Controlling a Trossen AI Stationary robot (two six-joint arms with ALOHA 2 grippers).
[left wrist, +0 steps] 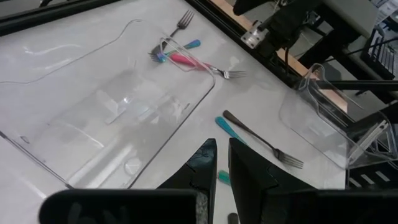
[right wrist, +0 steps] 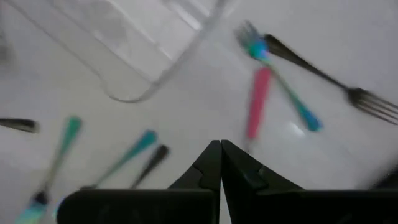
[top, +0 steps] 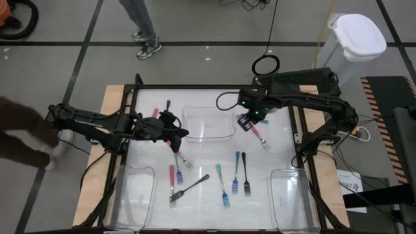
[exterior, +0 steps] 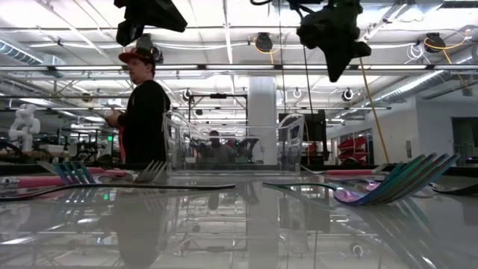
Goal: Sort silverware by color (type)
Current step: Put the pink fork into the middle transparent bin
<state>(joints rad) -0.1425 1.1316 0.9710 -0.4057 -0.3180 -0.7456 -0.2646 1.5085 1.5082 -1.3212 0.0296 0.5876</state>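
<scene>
I see a glossy white tabletop [top: 208, 156] carrying clear, rounded-corner plastic trays [top: 208, 123]. The silverware [top: 224, 182] is slim forks with pink, teal or dark metal handles, scattered across the tabletop's near and far halves, outside the trays. My left end effector [top: 177, 136] hangs above a pink fork, fingers narrow; whether it grips anything I cannot tell. My right end effector [top: 248, 123] is pinched closed and empty beside the middle tray. The right wrist view is smeared.

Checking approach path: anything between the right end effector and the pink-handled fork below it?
Nothing visible. The right end effector, shut, sits above bare table, with the pink-handled fork right beside it. The middle clear tray lies off to the side, out of the path.
</scene>
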